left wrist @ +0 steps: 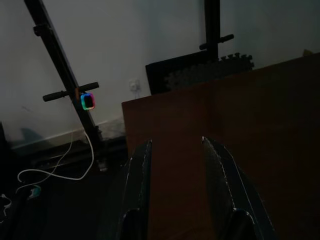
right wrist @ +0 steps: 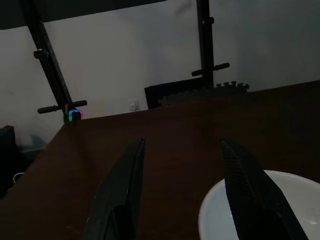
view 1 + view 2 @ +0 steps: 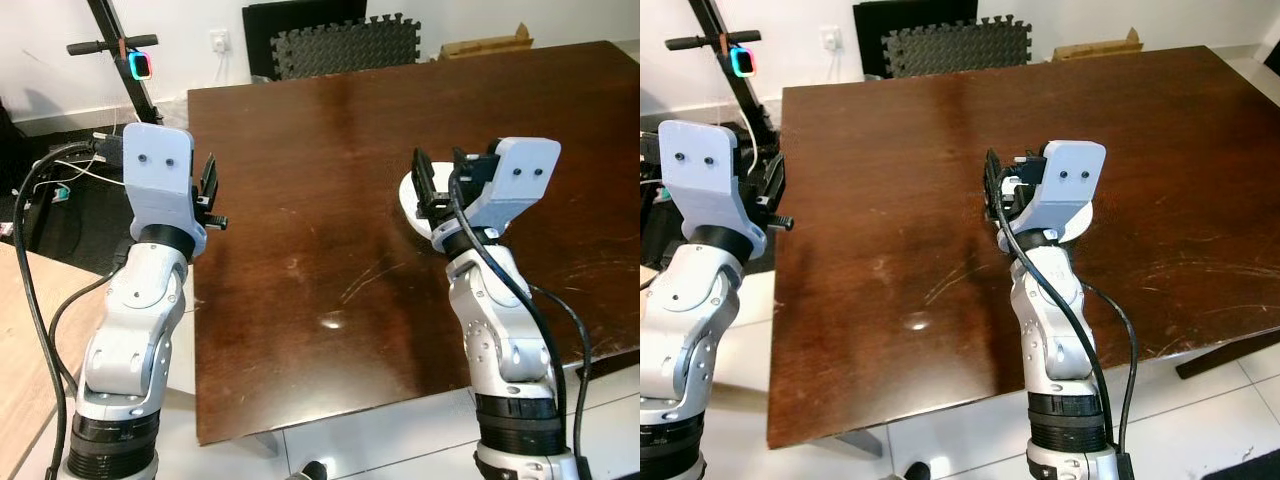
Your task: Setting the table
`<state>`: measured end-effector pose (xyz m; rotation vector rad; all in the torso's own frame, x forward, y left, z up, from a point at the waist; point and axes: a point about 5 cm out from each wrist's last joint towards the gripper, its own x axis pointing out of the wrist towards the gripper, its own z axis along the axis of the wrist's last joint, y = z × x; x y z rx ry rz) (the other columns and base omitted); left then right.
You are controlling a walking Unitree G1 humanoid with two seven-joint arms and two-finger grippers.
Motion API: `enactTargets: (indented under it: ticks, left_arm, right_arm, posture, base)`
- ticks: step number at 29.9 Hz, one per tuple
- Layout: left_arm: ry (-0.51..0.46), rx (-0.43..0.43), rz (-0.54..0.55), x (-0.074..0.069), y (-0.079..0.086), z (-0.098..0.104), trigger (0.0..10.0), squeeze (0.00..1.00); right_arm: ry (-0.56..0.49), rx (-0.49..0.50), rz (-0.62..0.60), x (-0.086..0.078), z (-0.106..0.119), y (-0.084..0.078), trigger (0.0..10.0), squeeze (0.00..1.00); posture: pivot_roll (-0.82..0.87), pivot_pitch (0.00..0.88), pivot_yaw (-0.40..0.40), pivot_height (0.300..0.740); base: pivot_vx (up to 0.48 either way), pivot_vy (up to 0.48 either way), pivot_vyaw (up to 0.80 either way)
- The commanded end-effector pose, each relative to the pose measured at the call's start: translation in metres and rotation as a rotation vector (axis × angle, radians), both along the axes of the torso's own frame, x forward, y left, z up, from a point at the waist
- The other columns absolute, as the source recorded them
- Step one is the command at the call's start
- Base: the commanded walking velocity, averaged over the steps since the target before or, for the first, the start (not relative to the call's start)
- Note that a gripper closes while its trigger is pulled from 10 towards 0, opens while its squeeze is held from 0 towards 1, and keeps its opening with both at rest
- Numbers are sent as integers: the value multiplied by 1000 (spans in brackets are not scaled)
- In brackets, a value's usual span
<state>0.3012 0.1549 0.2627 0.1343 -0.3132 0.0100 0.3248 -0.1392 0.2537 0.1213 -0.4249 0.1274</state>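
While you look down from the head camera, you have a dark brown wooden worktop (image 3: 330, 200) in front of you, with both silver arms raised over its near side. Your right claw (image 2: 182, 190) hovers over the worktop just beside a white plate (image 2: 270, 210), and its two black fingers stand apart with nothing held between them. From the right wrist camera you see the plate's rim lying just past one finger, partly between the two. In the left eye view that plate (image 3: 412, 200) sits on the worktop's right half, mostly hidden behind the right claw and its grey wrist housing; you cannot tell whether the fingers touch it.

Your left claw (image 1: 175, 185) is held up at the worktop's left edge, its fingers also spread apart and empty. The wrist camera there is dim, yet you can make out the worktop's left edge running away just outside the left finger.

Beyond the worktop's far edge you have a black foam mat (image 3: 345, 45) leaning against the white wall, and a cardboard box (image 3: 485, 45) to its right. Off to the far left stands a black upright post with a small glowing device, with cables on the floor below it
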Motion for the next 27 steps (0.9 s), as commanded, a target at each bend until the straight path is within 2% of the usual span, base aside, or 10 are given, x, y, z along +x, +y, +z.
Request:
enactTargets:
  ticks: [1,13,24,27]
  left_arm:
    - [35,4,0,1,0,-7,10000,0]
    - [49,17,-4,4,-2,-9,10000,0]
    - [56,17,-2,4,-2,-10,10000,0]
    - [57,17,-2,4,-2,-11,10000,0]
  right_arm:
    - [5,10,9,-1,-2,1,10000,0]
    - [12,21,0,-1,-2,-1,10000,0]
    - [36,30,-22,2,-4,-4,10000,0]
    - [32,30,-21,2,-4,-4,10000,0]
  posture:
    - [56,118,89,740]
    - [50,113,93,740]
    - [53,116,92,740]
    - [53,116,92,740]
  base:
    - [0,0,0]
    - [0,0,0]
    - [0,0,-800]
    - [0,0,0]
